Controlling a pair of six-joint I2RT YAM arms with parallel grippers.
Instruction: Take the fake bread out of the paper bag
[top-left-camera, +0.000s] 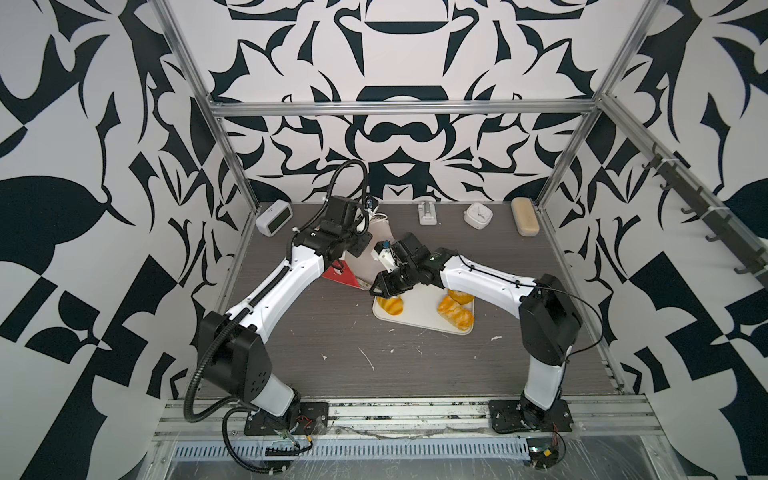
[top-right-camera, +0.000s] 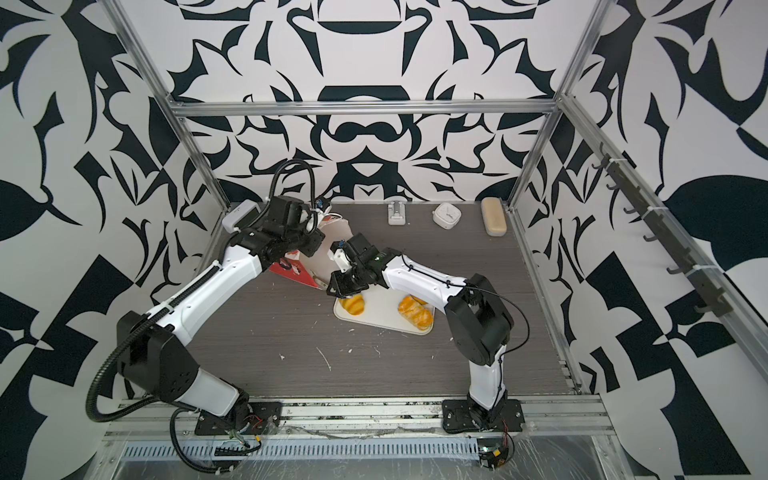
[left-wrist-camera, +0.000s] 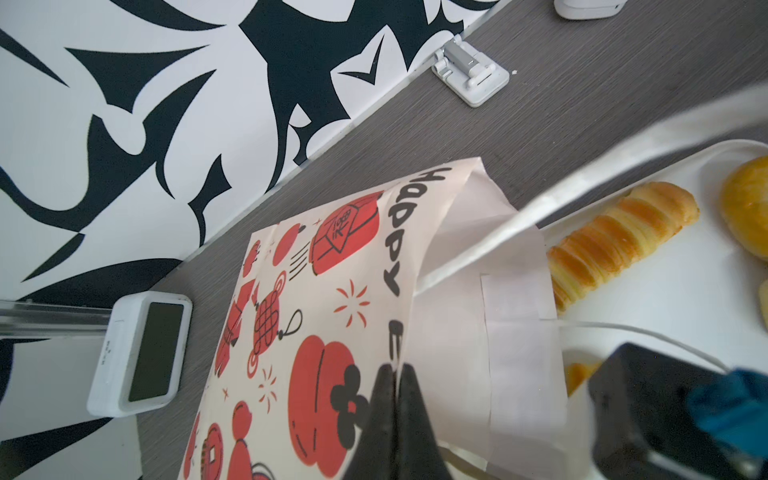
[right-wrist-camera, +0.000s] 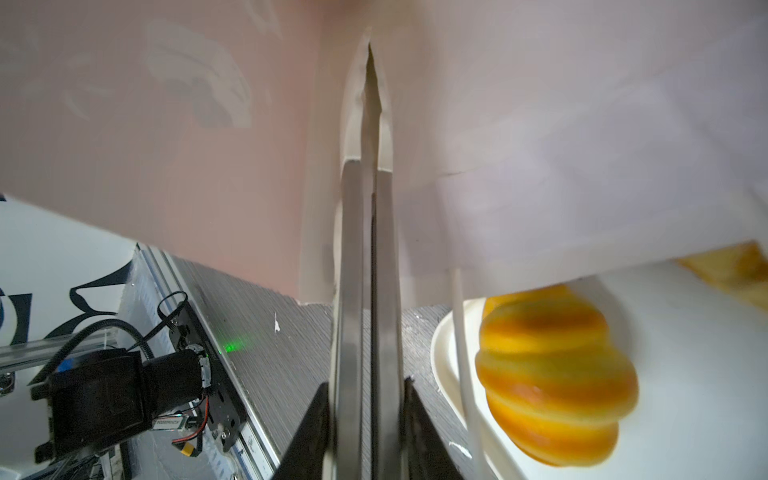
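Both top views: paper bag (top-left-camera: 379, 235) mostly buried under the arms (top-left-camera: 291, 270), can't see its mouth or what's inside. On the left gripper (left-wrist-camera: 395, 368), tips only, rest cut off by the frame edge. One end of the striped loaf (left-wrist-camera: 615, 245) gone behind the bag's rim. Next, round pastry (left-wrist-camera: 748, 208) chopped by the frame edge. Right wrist view: bag paper all blur, orange pastry (right-wrist-camera: 552, 374) soft too, partly under the bag. There's a bun (top-left-camera: 459, 296) half under the right forearm (top-left-camera: 478, 278). Face of the small clock (top-left-camera: 478, 214) too small to read.

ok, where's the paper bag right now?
In both top views the paper bag is mid-table, just left of centre, between the arms. The left tool and right tool both pinch it, its open end by the white tray's far-left edge.
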